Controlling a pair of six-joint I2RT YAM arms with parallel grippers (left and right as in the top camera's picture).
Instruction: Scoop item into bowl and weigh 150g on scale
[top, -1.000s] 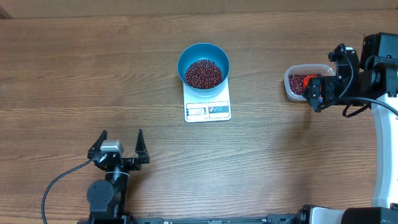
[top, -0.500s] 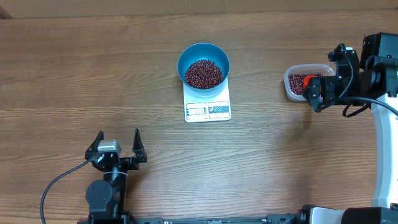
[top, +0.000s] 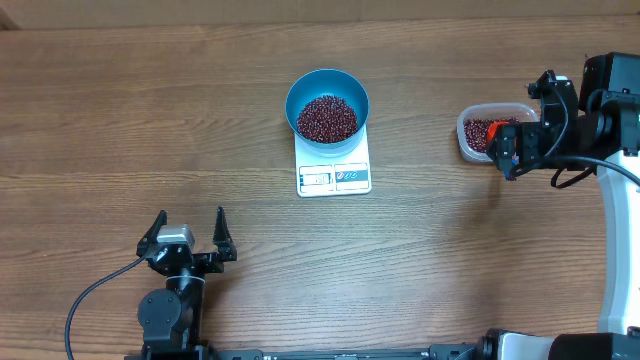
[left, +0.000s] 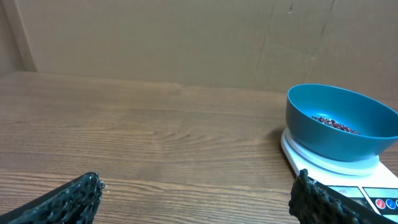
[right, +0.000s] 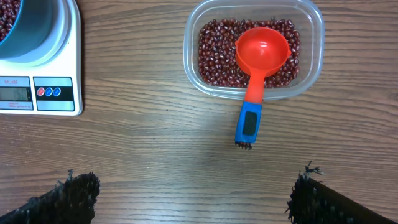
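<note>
1. The blue bowl (top: 327, 77) sits on the white scale (top: 335, 178) mid-worktop (top: 450, 250), holding a heap of maroon beans (top: 327, 118).
2. More beans fill the clear tub (right: 315, 37) off to the right, with a red scoop (right: 261, 53) lying in it, handle sticking out over the rim.
3. The left gripper (top: 192, 214) hovers near the front edge, jaws spread wide, empty.
4. The right gripper (right: 194, 183) hangs just beside the tub, jaws wide apart, holding nothing.

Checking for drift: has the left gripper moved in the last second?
Yes, slightly: the left gripper shifted to its left, away from the scale.
</note>
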